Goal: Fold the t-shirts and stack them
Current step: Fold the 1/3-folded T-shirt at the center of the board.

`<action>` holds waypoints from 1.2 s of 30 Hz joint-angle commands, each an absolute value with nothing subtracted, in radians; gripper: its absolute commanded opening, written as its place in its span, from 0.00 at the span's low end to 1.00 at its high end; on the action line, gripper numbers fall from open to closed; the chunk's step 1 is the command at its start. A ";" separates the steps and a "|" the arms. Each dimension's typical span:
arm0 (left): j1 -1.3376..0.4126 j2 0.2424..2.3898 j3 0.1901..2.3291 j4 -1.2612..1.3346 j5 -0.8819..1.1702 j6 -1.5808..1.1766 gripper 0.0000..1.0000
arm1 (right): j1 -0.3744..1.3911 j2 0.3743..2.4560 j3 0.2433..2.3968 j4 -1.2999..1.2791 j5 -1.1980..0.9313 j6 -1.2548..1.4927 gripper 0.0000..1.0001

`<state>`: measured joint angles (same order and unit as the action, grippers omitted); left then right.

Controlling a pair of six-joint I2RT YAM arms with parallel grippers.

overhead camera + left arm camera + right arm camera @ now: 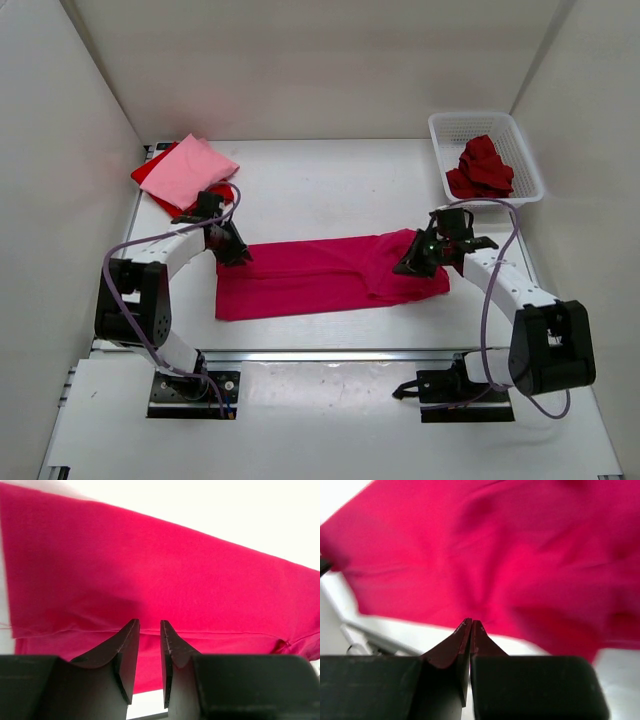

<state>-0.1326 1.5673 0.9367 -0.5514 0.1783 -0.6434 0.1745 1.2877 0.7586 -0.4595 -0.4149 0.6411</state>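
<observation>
Four t-shirts were counted, and the widest spread, the magenta shirt (320,275), was laid as a long band between the two grippers, one end beneath each. Beyond the left gripper (236,254), the pink shirt (192,168) was stacked folded on the bright red shirt (148,178). Beyond the right gripper (413,264), the dark red shirt (485,165) was bunched in the basket (440,128). The left jaws were narrowly parted at a hem, no cloth seen caught. The right jaws were clenched; whether an edge was pinched could not be told. For a clean fold, it was judged that both ends should be gripped through matching layers and lifted together, taut.
</observation>
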 commanded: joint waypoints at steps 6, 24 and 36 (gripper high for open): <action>-0.100 1.617 0.953 -0.512 0.166 -0.643 0.35 | -0.033 1.339 0.598 -0.400 -0.310 0.532 0.00; -0.199 1.764 1.236 -0.537 0.187 -0.689 0.33 | -0.021 1.580 1.115 -0.419 -0.420 0.377 0.31; -0.107 1.870 1.204 -0.494 0.163 -0.681 0.33 | -0.040 1.651 1.037 -0.354 -0.514 0.377 0.16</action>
